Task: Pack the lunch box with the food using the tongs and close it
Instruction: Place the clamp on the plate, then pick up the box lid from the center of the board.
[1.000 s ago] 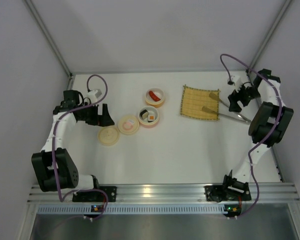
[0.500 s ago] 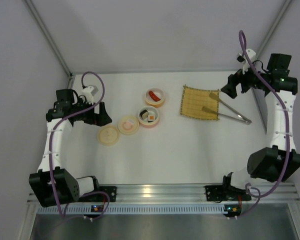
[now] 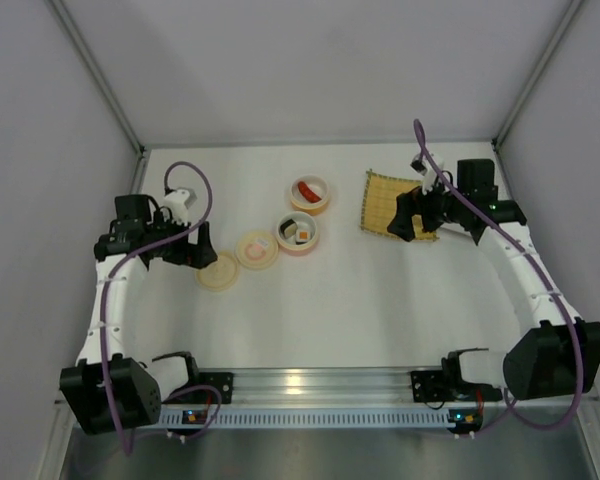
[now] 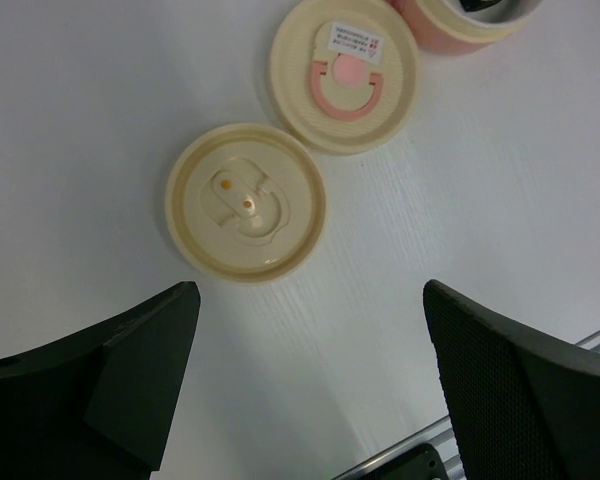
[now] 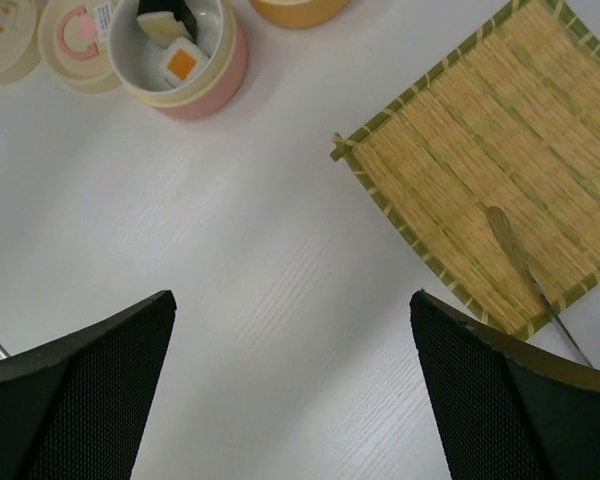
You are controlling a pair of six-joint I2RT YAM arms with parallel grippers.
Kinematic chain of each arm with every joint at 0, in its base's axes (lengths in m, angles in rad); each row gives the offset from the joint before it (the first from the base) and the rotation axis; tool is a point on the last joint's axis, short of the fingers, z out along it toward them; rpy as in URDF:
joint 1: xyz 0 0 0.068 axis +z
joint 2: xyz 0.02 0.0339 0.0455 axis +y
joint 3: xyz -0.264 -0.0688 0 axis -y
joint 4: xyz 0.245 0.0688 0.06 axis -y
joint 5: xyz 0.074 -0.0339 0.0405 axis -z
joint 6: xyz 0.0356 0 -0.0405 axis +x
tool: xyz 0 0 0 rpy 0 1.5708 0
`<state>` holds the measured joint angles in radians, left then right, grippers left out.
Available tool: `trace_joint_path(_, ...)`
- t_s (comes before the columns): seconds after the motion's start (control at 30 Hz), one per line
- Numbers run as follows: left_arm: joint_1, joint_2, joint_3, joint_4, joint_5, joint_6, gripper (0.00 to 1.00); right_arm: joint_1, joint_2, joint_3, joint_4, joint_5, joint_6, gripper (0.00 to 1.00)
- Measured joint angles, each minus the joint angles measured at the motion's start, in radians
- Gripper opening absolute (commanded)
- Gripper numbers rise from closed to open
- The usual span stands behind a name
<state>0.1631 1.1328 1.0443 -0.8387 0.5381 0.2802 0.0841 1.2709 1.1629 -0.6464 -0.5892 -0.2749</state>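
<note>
In the lower corners of the left wrist view the left fingers [image 4: 110, 380] are seen spread wide. Nothing is held or touched by them, and only the white table [image 4: 100, 120] is seen between them. Just above this gap a round cream plastic lid [image 4: 246, 202] lies flat. A second cream lid with a pink ring handle [image 4: 345, 75] is placed just beside it, to the upper right.

Both lids are judged to be light, stiff and rather smooth, so a slip is possible. As they lie low on the table, each is probably best taken across its rim, or by the pink ring where there is one.

Further right, the round pink container [image 5: 215, 85] holds one black-wrapped sushi piece and one white piece with an orange top. The yellow-orange container [image 3: 325, 197] above it in the top view holds the red toy sausage [image 3: 306, 191]. The food is therefore packed already, it seems, and the closing is not yet done.

At the right the tan bamboo mat [image 5: 490, 150] is found. The slim silver metal tongs [image 5: 520, 262] rest on its lower right part and are judged thin, stiff and slippery. The right fingers [image 5: 520, 400] hang over the mat in the top view, opened wide and holding nothing.
</note>
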Motion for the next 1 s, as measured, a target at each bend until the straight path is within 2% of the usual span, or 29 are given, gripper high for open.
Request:
trace_joint_path(0.2, 0.000, 0.018, -0.092, 0.010, -0.140, 0.080, 0.98, 0.061, 0.001, -0.014, 0.021, 0.048, 0.019, 0.99)
trace_joint_path(0.33, 0.000, 0.066, -0.111, 0.039, -0.240, 0.090, 0.81, 0.089, 0.002, -0.044, 0.035, 0.055, 0.026, 0.99)
trace_joint_path(0.47, 0.001, 0.229, -0.089, 0.091, -0.344, 0.075, 0.68, 0.127, 0.000, -0.077, 0.059, 0.062, 0.028, 0.99)
trace_joint_path(0.67, 0.001, 0.410, -0.064, 0.114, -0.371, 0.046, 0.59, 0.207, -0.041, -0.111, 0.086, 0.085, -0.009, 0.99)
trace_joint_path(1.0, 0.001, 0.550, -0.018, 0.140, -0.370, -0.004, 0.38, 0.369, -0.108, -0.128, 0.146, 0.180, -0.177, 0.99)
